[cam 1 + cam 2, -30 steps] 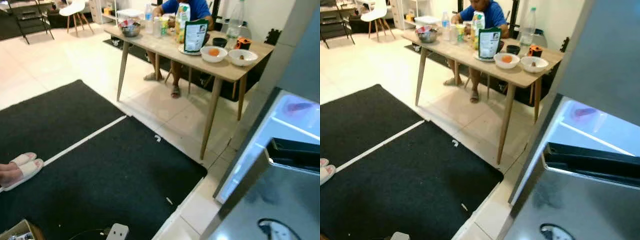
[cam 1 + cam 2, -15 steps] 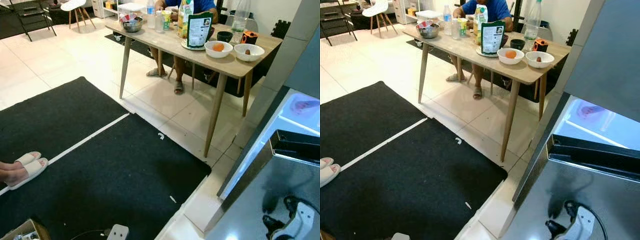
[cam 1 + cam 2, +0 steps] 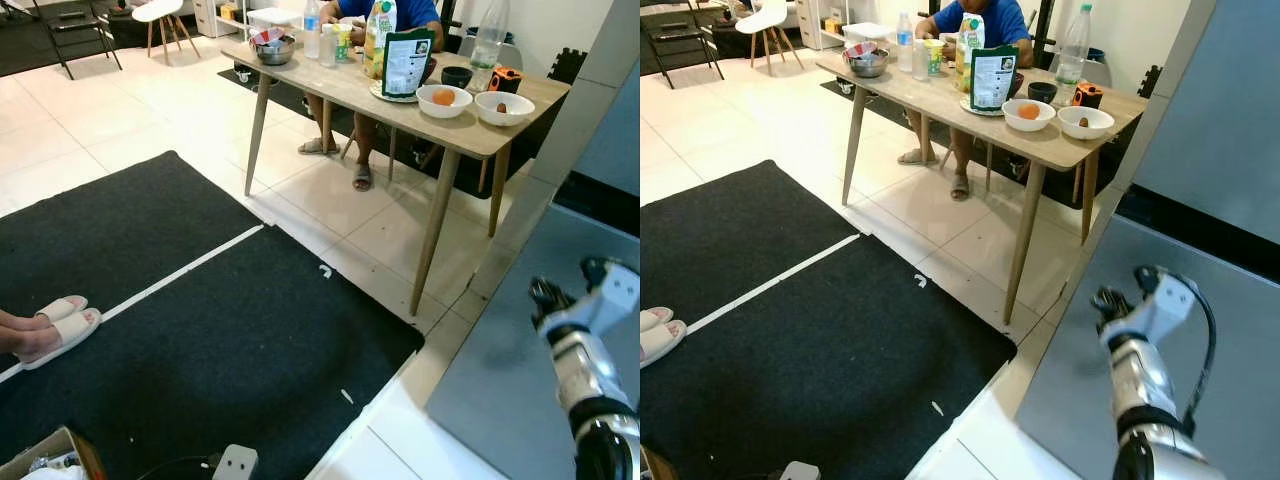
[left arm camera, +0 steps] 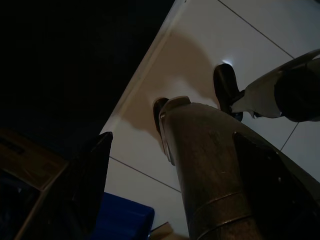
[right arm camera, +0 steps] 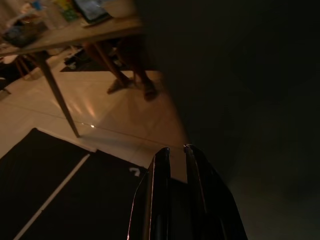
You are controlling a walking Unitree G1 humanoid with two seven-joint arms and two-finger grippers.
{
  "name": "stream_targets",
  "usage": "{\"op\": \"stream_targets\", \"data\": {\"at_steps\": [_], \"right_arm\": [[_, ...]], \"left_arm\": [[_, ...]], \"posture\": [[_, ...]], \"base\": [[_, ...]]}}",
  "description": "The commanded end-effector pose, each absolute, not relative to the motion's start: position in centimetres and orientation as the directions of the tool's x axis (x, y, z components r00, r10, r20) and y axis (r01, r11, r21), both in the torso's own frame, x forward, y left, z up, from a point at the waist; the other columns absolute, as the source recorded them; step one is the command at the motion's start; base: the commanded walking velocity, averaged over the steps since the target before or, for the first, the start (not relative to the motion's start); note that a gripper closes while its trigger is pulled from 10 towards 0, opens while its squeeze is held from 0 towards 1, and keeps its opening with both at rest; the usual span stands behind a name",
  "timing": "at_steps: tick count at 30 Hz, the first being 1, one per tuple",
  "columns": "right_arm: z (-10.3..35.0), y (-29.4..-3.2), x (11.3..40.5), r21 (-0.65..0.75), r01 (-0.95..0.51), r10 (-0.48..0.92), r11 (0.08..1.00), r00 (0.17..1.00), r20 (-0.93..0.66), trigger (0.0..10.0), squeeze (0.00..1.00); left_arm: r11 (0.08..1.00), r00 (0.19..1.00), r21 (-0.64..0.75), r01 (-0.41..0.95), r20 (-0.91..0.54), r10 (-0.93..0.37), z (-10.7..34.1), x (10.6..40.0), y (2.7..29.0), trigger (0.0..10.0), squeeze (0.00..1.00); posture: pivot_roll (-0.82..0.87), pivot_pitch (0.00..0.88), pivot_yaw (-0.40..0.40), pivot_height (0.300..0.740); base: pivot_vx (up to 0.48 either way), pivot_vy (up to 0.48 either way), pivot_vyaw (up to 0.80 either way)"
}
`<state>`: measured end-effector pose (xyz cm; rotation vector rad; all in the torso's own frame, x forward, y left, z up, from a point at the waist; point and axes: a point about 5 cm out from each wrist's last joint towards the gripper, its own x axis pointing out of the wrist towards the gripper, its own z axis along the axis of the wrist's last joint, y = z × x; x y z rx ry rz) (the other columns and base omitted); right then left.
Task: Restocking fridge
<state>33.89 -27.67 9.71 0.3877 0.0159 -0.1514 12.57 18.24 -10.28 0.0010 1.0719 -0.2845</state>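
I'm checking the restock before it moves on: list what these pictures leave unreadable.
- Fridge contents: eye views, hidden behind its grey door.
- Right gripper: right wrist view too dark to show whether it touches the door.
- Left gripper: left wrist view, fingers too dark to show detail.
- Green pouch label: too small.

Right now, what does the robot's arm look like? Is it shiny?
Yes, shiny. The right arm is a round silver tube with dark bands at the joints. At its end sits a white wrist block, and a thin black cable loops from that down the arm. The right gripper has two long, flat black fingers. The left gripper looks dark.
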Motion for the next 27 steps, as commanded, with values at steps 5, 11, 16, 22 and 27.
{"op": "stream_targets", "data": {"at_steps": [5, 11, 16, 22, 27], "right_arm": [[3.5, -26.0, 30.3, 0.284, 0.136, -0.049, 0.949, 0.955, -0.291, 10.0, 0.0], [-4.4, -24.6, 22.2, 0.17, 0.12, 0.011, 0.978, 0.785, -0.62, 10.0, 0.0], [-7.6, -25.0, 16.5, 0.089, 0.176, -0.04, 0.98, 0.621, -0.783, 10.0, 0.0], [-9.2, -25.1, 12.4, 0.053, 0.195, -0.056, 0.979, 0.515, -0.855, 10.0, 0.0], [-9.0, -25.2, 12.9, 0.031, 0.182, -0.069, 0.983, 0.518, -0.852, 10.0, 0.0]], "left_arm": [[0.964, 0.357, -0.171, 0.206, -0.904, -0.236, -11.2, 9.6, 17.7, 10.0, 0.0], [0.962, 0.35, -0.17, 0.216, -0.906, -0.238, -11.3, 9.5, 17.5, 10.0, 0.0], [0.962, 0.362, -0.164, 0.218, -0.902, -0.235, -11.1, 10.2, 17.6, 10.0, 0.0], [0.963, 0.365, -0.138, 0.233, -0.905, -0.218, -11.0, 10.6, 18.1, 10.0, 0.0], [0.962, 0.36, -0.137, 0.237, -0.907, -0.218, -11.0, 10.6, 18.0, 10.0, 0.0]], "posture": [[-0.04, 0.084, -0.064, 0.74], [-0.04, 0.077, -0.063, 0.74], [-0.04, 0.055, -0.056, 0.74], [-0.04, 0.048, -0.051, 0.74], [-0.05, 0.049, -0.047, 0.74]], "base": [[0.0, 0.0, 0.0], [0.0, 0.0, 0.0], [0.0, 0.0, 0.62], [0.0, 0.0, 0.77], [0.0, 0.0, 0.74]]}}
